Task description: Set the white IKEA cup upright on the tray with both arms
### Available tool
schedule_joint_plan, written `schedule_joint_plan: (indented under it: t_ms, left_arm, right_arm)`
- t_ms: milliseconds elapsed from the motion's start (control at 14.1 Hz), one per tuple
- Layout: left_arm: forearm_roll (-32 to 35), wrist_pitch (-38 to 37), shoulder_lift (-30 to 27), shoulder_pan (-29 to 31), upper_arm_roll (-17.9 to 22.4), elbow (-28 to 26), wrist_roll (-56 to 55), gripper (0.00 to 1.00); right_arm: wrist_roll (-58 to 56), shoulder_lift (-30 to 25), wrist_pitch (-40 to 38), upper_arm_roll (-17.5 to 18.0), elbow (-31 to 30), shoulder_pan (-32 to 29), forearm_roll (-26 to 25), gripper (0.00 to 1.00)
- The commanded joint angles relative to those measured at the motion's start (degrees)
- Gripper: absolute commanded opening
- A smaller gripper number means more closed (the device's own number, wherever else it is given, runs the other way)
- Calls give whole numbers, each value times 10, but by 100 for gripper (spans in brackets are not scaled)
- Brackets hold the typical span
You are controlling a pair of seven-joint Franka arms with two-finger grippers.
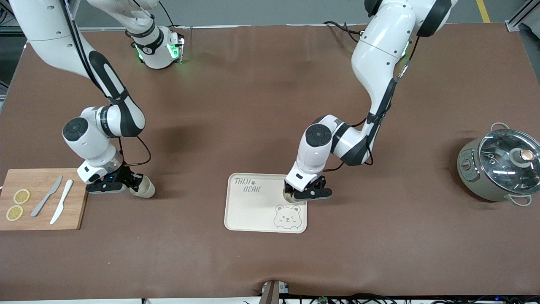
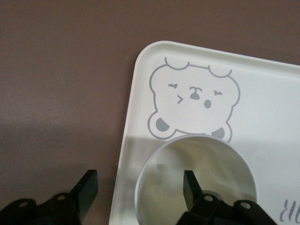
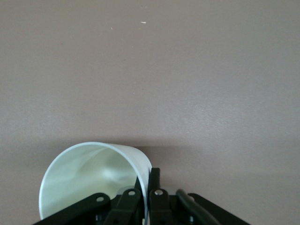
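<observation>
– Where was each hand?
– The left hand (image 1: 304,194) hung apart astride an upright cup (image 2: 197,180) on the tray (image 1: 249,211).
– The right?
– The right hand (image 1: 120,182) pinched a tilted cup (image 1: 142,187) by the worktop (image 1: 270,105).

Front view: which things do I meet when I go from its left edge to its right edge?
Cutting board → right gripper holding a cup → tray → left gripper at a second cup → pot.

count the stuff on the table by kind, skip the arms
cups: 2
tray: 1
cutting board: 1
knives: 2
lemon slices: 2
pot: 1
total: 9
</observation>
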Motion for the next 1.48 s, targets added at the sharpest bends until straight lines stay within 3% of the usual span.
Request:
schedule_joint_plan:
  t_ms: [0, 141, 354, 566, 1061, 1273, 1414]
  left_arm:
    - [16, 5, 7, -8, 9, 12, -13, 82]
    - [16, 4, 3, -7, 9, 12, -12, 83]
    - [16, 1, -6, -6, 9, 13, -11, 85]
    - [16, -4, -14, -6, 9, 13, -11, 85]
    - [18, -70, -48, -1, 7, 13, -7, 88]
    - [18, -143, -83, -2, 5, 11, 14, 100]
    - [17, -207, -117, 2, 3, 9, 44, 100]
  right_arm:
    - [-11, -29, -91, 2, 32, -5, 8, 0]
    - [-7, -36, -163, 2, 66, -4, 19, 0]
    - [-10, -37, -257, 2, 122, -3, 101, 0]
    - [-3, -35, -290, 2, 159, 19, 164, 0]
    - [201, -28, -295, 0, 238, 132, 166, 0]
    - [264, -1, -293, 0, 274, 166, 160, 0]
    - [287, 14, -286, -1, 281, 186, 158, 0]
